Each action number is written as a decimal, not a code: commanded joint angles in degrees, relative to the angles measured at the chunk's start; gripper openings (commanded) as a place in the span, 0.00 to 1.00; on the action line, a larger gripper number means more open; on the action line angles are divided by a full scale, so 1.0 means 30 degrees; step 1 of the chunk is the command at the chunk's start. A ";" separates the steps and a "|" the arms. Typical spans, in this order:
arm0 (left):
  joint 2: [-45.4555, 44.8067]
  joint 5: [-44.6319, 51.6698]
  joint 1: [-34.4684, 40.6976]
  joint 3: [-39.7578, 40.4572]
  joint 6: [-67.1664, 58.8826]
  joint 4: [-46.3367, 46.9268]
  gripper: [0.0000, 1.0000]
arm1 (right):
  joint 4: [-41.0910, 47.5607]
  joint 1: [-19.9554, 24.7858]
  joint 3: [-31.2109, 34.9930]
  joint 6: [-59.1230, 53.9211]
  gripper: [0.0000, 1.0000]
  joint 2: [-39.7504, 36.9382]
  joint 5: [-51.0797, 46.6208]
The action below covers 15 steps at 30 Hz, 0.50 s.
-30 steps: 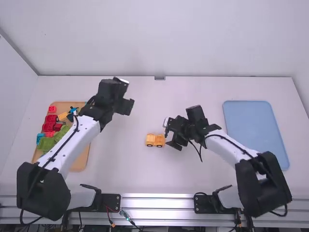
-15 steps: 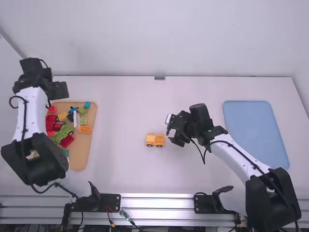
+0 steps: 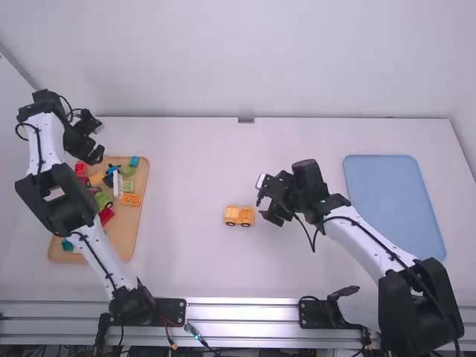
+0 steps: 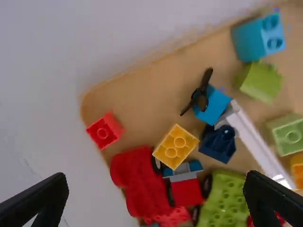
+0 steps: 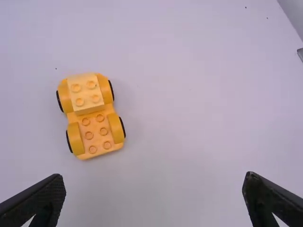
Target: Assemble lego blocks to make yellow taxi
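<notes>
Plastic, likely light, stiff: pinch the yellow four-stud block (image 4: 175,147) on the tan tray (image 3: 124,239) by opposite sides. Your left claw (image 4: 156,182) gapes, empty, near its twelve o'clock; your right claw (image 5: 154,182) likewise, near the yellow wheeled car (image 3: 239,216) towards three.

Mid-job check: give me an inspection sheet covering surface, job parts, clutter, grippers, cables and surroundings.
Surface: table has tiny dark specks near the car; no spill seen.
Job parts: yellow car on its wheels, a paler brick seated on one end; yellow brick loose on the wooden board.
Clutter: red, green and blue pieces crowd that board; blue tray on the right side.
Grippers: left gripper open and empty, above the board's far end; right gripper open and empty, near the car.
Cables: right arm's cable loops beside its wrist, apart from the car.
Surroundings: pale wall behind, metal rail in front; obstructions: nothing seen.
</notes>
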<state>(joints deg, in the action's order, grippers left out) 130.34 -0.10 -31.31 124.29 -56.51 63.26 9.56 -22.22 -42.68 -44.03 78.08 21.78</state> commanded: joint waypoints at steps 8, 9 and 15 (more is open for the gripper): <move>0.1880 -0.1639 -0.0452 -0.0933 -0.6513 -0.0393 0.74 | -0.0415 0.0036 -0.0546 0.1880 0.99 -0.0313 0.0219; 0.1880 -0.1668 -0.0503 -0.1049 -0.6637 -0.0576 0.74 | -0.0561 0.0036 -0.0539 0.2127 0.99 -0.0313 0.0226; 0.1880 -0.1552 -0.0729 -0.1741 -0.6703 -0.1122 0.75 | -0.0583 0.0036 -0.0539 0.2251 0.99 -0.0313 0.0291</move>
<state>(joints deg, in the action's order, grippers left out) 136.07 -4.78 -33.23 120.14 -75.02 59.37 7.73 -22.22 -42.68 -38.17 78.08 21.96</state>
